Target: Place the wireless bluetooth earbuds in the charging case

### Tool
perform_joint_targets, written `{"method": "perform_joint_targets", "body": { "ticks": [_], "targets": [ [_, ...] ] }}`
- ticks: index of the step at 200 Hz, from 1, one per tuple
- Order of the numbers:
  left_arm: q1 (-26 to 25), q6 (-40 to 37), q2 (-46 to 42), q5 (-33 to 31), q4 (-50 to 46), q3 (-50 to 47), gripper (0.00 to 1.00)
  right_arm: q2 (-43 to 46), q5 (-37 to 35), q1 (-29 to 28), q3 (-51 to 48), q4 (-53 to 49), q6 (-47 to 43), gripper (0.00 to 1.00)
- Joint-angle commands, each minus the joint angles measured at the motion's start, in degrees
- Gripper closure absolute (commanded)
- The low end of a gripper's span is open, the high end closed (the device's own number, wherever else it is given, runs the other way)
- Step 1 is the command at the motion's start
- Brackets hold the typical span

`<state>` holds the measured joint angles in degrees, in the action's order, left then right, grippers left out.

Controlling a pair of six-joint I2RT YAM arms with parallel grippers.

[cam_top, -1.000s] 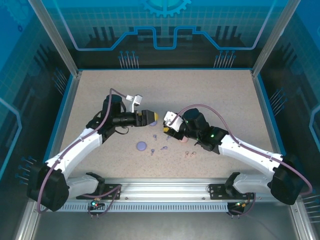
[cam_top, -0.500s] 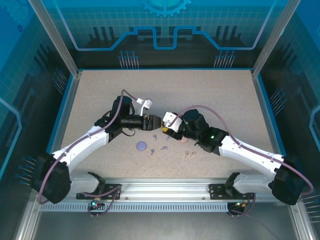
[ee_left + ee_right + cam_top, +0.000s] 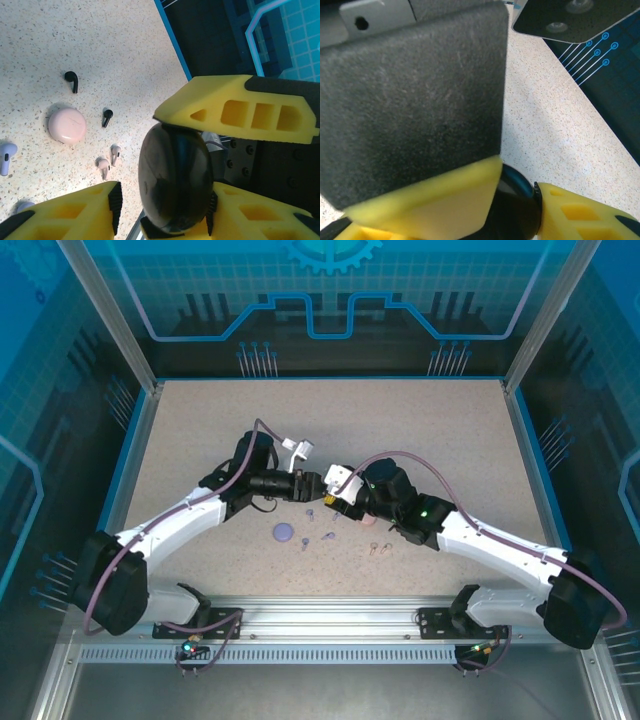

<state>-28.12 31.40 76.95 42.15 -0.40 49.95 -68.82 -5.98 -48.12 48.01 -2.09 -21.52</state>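
Left hand [image 3: 311, 483] and right hand [image 3: 329, 493] meet, seemingly touching.

no readable text, labels or numbers, blue back panel [image 3: 320, 300] bears line graphics, seemingly a gear motif

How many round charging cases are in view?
3: black case in the right gripper; pink case and lavender case lying on the table. More may be hidden.

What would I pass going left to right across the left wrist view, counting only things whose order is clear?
lavender earbud → pink case → pink earbuds → black case, between yellow fingers. The two black earbuds are left out because they overlap others.
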Motion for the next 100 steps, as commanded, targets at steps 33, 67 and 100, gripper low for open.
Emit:
{"method": "perform_joint_targets", "body": {
  "ticks": [33, 67, 100],
  "targets": [
    [-1.14, -1.68, 1.00, 3.18, 1.26, 2.26, 0.64, -1.45, 0.60, -0.92, 3.84, -0.06, -0.45, 0.54],
    [-1.18, -3.33, 0.00, 2.97, -0.27, 2.61, 0.73, -2.19, -0.17, -0.66, 4.88, -1.28, 0.22, 0.53],
    [-1.19, -5.23, -1.63, 1.11, -0.62, 2.34, 0.74, -1.94, 1.17, 0.47, 6.38, -4.76, 1.77, 0.38]
  ]
}}
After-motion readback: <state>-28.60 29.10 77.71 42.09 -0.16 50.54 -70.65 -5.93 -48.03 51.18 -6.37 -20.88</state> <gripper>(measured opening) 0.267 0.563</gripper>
